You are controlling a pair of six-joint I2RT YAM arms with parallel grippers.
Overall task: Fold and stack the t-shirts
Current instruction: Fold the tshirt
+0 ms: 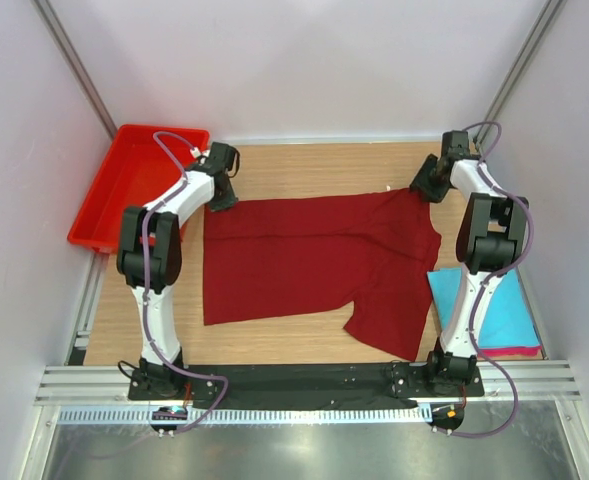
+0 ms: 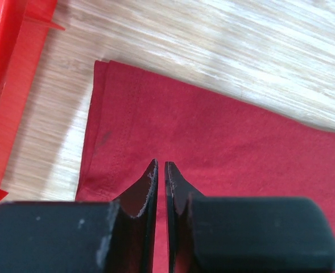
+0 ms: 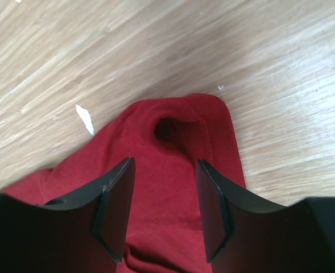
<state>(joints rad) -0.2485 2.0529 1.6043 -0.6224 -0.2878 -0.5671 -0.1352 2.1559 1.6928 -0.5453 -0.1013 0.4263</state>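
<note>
Grippers sit at the two far corners of the dark maroon red cloth t-shirt [image 1: 304,260], which lies flat, folded in half lengthwise, in the middle of the wooden table [image 1: 304,165]. Its long axis runs left to right along the far edge, hem toward the left edge, neck and sleeves toward the right edge.

The left gripper [image 2: 160,170] is over the far-left hem corner with its jaws almost pressed together and only a thin slit between them. The cloth under it looks flat, so whether any is pinched cannot be told. The right gripper [image 3: 162,193] is spread wide, its fingers astride the far neck corner, with the collar opening just ahead of the tips; nothing is gripped.

From both grippers the shirt body lies toward the near edge. The left arm is nearer the hem and the right arm nearer the neck, so a fold would likely carry the far edge toward the near one, each arm taking its own corner.

The folded turquoise blue shirt [image 1: 499,300] rests at the near-right corner on the pink shirt [image 1: 519,351], of which only a strip shows. The bright red plastic tray [image 1: 114,200] stands at the far-left corner, just beside the left arm.
</note>
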